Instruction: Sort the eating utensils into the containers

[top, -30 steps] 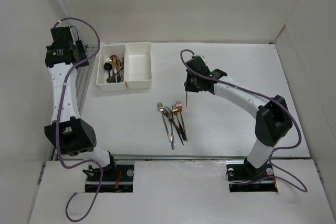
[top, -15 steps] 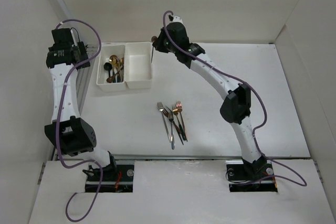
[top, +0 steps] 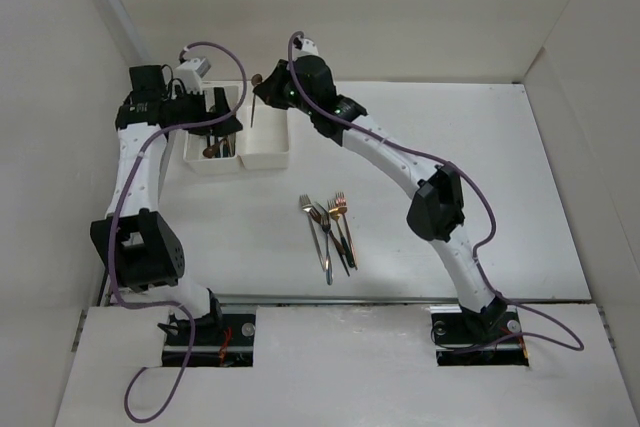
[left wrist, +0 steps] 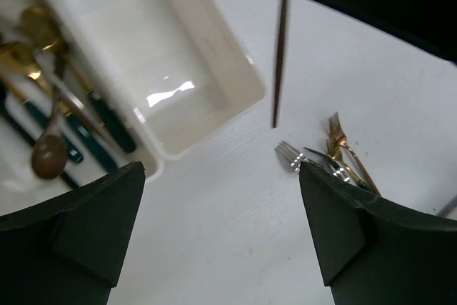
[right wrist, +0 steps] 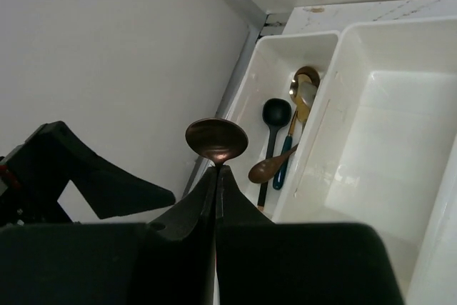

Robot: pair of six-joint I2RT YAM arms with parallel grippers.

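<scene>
My right gripper (top: 262, 89) is shut on a copper spoon (right wrist: 217, 138), bowl up and dark handle (left wrist: 280, 62) hanging down over the two joined white containers. The left container (top: 190, 142) holds several gold, copper and dark-handled spoons (right wrist: 282, 144). Nothing lies in the right container (top: 265, 132). Several forks (top: 330, 232) lie together on the table in front of the containers. My left gripper (top: 222, 112) hovers over the left container, open, with nothing between its fingers (left wrist: 78, 226).
A metal rail (top: 160, 162) runs along the table's left edge beside the containers. White walls close in the back and both sides. Bare table (top: 460, 127) spreads out to the right of the containers.
My right arm has swung from mid-table up and left to above the containers, carrying the spoon. My left gripper has moved right over the left container and opened wider.
</scene>
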